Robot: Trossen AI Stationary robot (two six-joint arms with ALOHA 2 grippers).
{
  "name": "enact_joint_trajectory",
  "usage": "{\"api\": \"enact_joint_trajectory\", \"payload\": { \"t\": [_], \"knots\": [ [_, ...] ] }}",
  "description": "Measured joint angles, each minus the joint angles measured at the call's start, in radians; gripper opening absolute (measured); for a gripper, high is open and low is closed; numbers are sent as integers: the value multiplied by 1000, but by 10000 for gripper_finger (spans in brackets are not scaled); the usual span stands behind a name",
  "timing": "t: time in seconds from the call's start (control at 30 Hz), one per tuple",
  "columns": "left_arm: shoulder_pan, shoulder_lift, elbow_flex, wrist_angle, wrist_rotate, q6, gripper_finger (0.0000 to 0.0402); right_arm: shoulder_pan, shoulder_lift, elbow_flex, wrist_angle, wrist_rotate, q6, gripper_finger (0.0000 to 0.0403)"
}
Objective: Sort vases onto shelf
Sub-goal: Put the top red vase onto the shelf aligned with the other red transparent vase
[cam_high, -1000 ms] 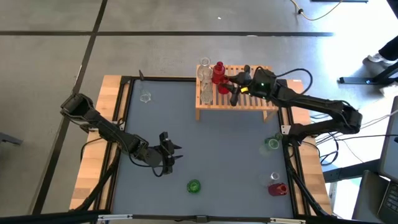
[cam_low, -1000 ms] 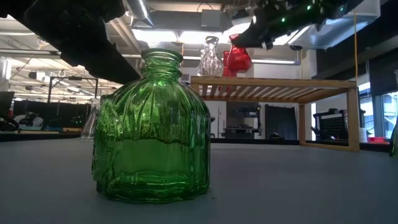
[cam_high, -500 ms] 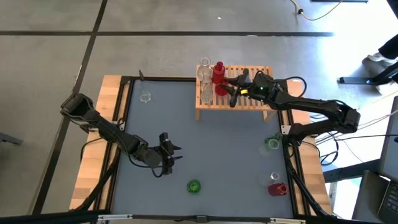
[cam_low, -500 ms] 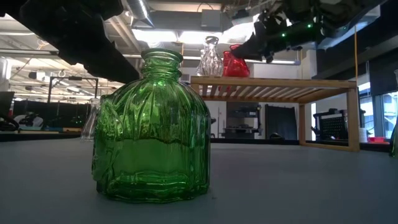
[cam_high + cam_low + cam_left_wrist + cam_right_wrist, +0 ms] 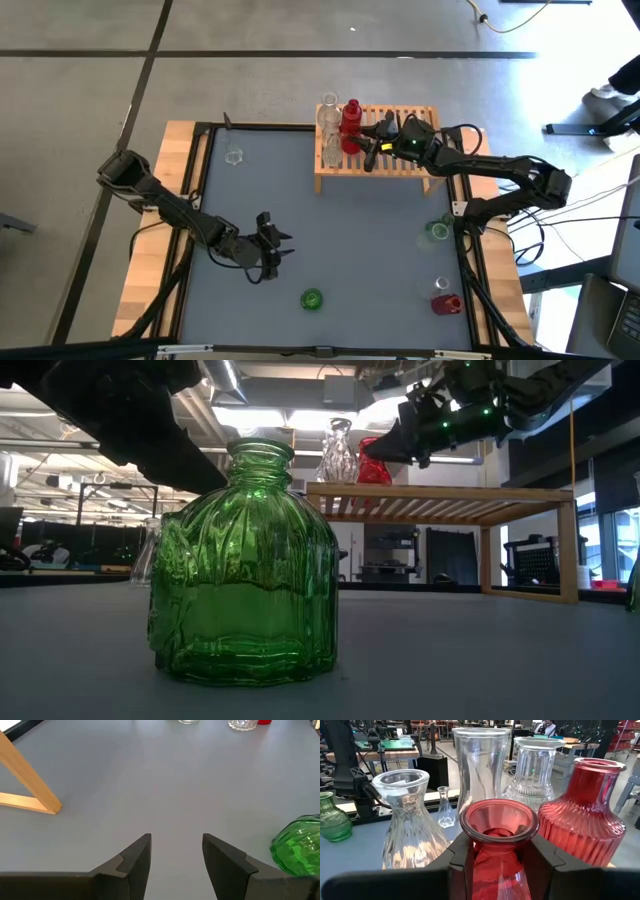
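Observation:
The shelf stands at the table's far side. Clear vases and a ribbed red vase stand on its left end. My right gripper is over the shelf, shut on a smooth red vase, also seen in the low view. My left gripper hangs open over bare table at the near left. A green vase stands on its base near it. A clear vase stands at the far left, and more vases stand at the right. My right gripper pinches the smooth red vase's neck, just under the flared mouth, between its two fingers. The fingers come nearly level from the table's right. The vase is upright, its base down at the shelf's top; I cannot tell whether it rests there.
A red vase and a clear one stand at the near right. The shelf's right half shows bare slats. Pale wooden boards frame the grey mat. The middle of the mat holds nothing.
My right gripper has sunk toward the shelf and drifted a little toward the table's left, carrying the smooth red vase. The vase hung above the slats a second ago and now stands upright with its base down at the shelf's top.

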Motion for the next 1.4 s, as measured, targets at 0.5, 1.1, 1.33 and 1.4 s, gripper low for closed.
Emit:
{"api": "enact_joint_trajectory", "payload": {
  "t": [0.5,1.1,1.33,1.4],
  "knots": [
    [0,0,0,0,3,1,170,1,0,0,-2,35,-2,108],
    [0,0,0,0,3,1,170,0,-11,16,-15,37,-11,232],
    [0,0,0,0,3,-1,170,1,-95,112,-252,50,-50,232],
    [0,0,0,0,13,-7,170,1,-133,151,-364,63,-73,231]
  ]
}}
